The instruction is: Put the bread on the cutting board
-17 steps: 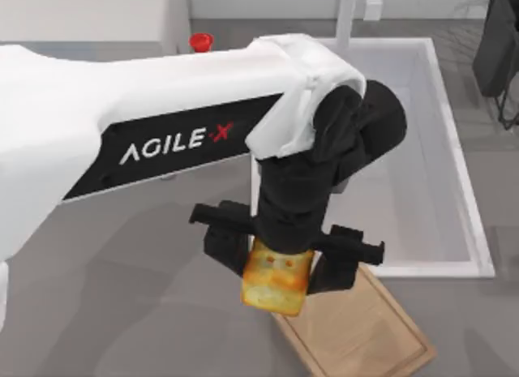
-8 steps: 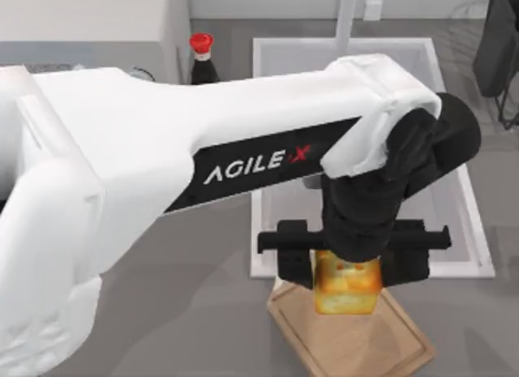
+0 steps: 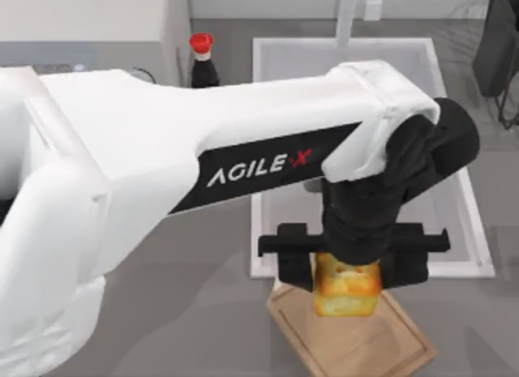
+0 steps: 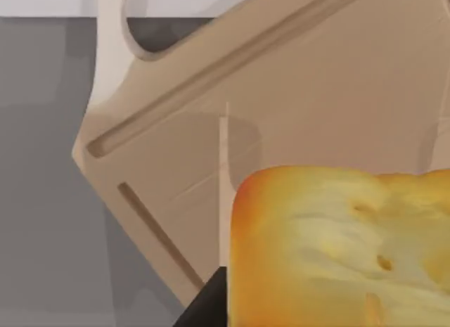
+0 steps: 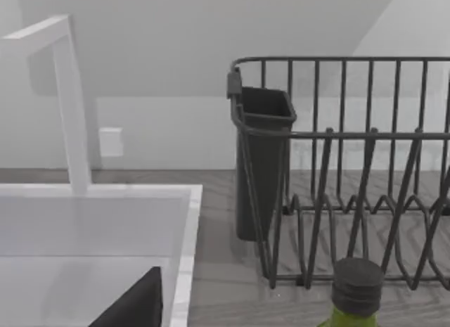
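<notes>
While left gripper (image 3: 347,263) clamps the bread (image 3: 347,290) above the cutting board (image 3: 365,344) (near handle end), early release risks tumbling off.

Light: even, bright, diffuse, no clear single source
Shadows: soft grey patch on the cutting board (image 4: 295,81) above the bread (image 4: 337,249) in the left wrist view; faint shade beneath the left arm in the top view
Glare: none, surfaces look matte
Focus: bread at lower right looms large with softened edges
Distortion: none evident at frame edges
</notes>
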Controlling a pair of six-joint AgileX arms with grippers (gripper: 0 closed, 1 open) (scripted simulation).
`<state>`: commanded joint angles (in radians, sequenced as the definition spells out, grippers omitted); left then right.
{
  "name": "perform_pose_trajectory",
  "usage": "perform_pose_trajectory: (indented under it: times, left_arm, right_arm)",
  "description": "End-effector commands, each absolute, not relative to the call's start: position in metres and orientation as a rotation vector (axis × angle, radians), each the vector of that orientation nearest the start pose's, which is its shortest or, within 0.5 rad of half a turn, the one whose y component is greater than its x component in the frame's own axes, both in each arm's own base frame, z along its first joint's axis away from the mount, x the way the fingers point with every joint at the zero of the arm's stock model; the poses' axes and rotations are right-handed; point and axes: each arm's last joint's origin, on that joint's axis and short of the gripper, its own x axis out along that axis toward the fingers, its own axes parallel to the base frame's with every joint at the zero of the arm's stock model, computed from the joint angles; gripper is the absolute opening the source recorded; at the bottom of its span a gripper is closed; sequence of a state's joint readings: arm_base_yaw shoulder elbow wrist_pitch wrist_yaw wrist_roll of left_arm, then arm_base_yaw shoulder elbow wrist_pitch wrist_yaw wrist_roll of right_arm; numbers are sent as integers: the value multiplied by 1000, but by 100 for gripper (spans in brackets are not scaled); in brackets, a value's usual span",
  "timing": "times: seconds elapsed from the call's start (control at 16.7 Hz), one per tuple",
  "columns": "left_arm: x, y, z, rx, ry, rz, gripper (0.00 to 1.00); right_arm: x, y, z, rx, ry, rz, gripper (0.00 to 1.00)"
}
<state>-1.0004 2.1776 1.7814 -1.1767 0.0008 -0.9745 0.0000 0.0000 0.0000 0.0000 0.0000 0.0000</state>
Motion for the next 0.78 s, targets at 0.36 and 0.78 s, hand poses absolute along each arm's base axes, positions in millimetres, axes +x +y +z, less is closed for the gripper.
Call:
perform_pose_trajectory:
  times: [0.36,0.78]
  left_arm:
    - [233,-357,158,11,1566,-21,0]
    - [232,-357,141,14,1568,-16,0]
  right_arm:
    - [106,-1,160,0,0,0,100]
    - [106,-1,160,0,0,0,100]
